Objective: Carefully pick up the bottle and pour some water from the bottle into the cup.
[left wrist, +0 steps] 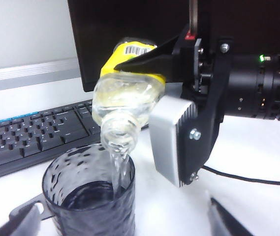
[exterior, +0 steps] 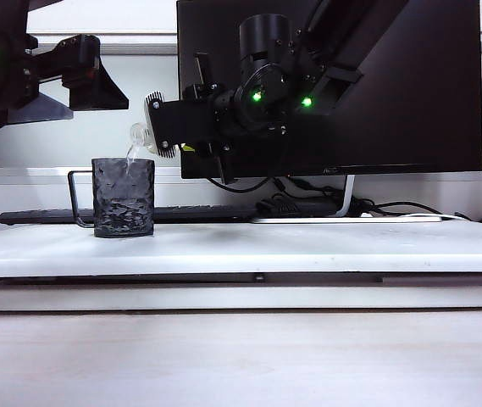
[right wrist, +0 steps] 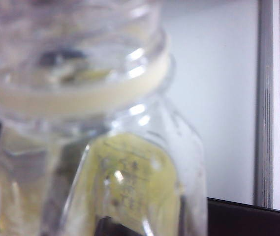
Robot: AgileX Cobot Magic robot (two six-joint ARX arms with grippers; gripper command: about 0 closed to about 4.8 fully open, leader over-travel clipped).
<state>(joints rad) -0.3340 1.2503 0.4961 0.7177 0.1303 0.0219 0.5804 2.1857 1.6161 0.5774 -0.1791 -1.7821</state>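
Two grippers in play: left gripper hung with jaws spread wide at 9 o'clock, above and left of the cup on the white table; right gripper was clamped on the tipped bottle at 12 of the cup, water streaming in; keyboard and monitor behind

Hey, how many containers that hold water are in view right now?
2. The bottle is tipped above the cup, held in the right gripper. The cup stands on the table's left side, catching the water. None other visible.
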